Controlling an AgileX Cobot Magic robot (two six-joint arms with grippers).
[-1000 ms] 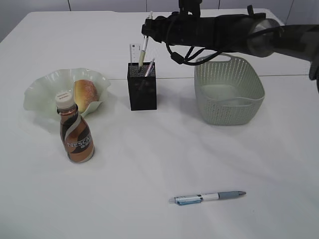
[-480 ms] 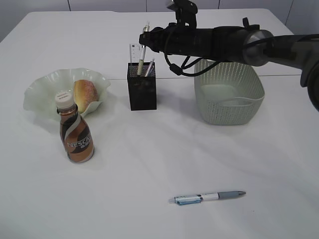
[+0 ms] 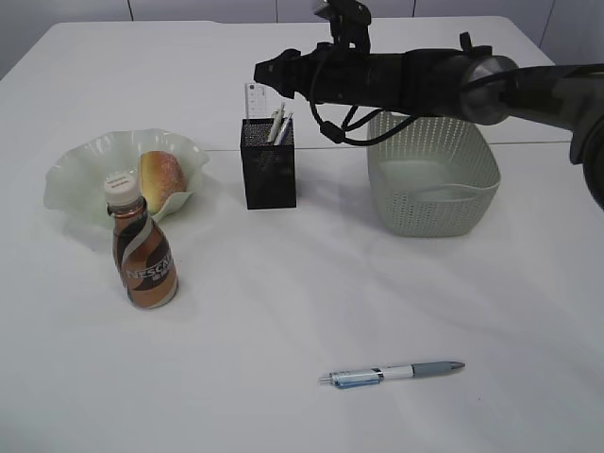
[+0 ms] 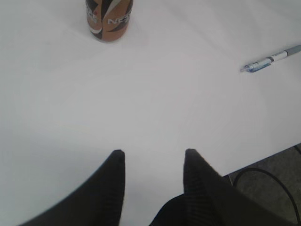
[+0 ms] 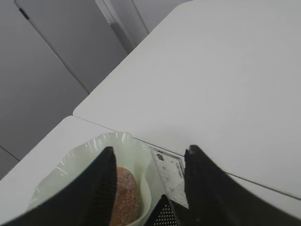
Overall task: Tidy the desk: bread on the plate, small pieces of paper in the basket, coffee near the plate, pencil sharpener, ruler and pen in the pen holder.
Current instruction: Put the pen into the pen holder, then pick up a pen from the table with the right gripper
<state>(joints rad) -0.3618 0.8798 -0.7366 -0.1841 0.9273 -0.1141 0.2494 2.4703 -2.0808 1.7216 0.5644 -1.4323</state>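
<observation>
The black mesh pen holder (image 3: 269,175) holds a clear ruler (image 3: 254,100) and pens (image 3: 278,125). My right gripper (image 3: 268,72) hovers open and empty just above it; the right wrist view shows the ruler (image 5: 170,175) and the holder's rim (image 5: 164,216) between the jaws (image 5: 150,155). Bread (image 3: 161,178) lies on the pale green plate (image 3: 75,170). The coffee bottle (image 3: 143,255) stands in front of the plate. A blue-grey pen (image 3: 392,374) lies on the table near the front. My left gripper (image 4: 153,153) is open and empty over the table, short of the bottle (image 4: 109,19) and the pen (image 4: 270,60).
A pale green basket (image 3: 432,170) stands right of the pen holder, under my right arm. The table's front edge and a cable (image 4: 263,181) show at the lower right of the left wrist view. No pencil sharpener or paper pieces are visible.
The pen held by my right gripper dropped into the pen holder. The gripper let go of it and now stands open above the holder. The left arm has not moved.
</observation>
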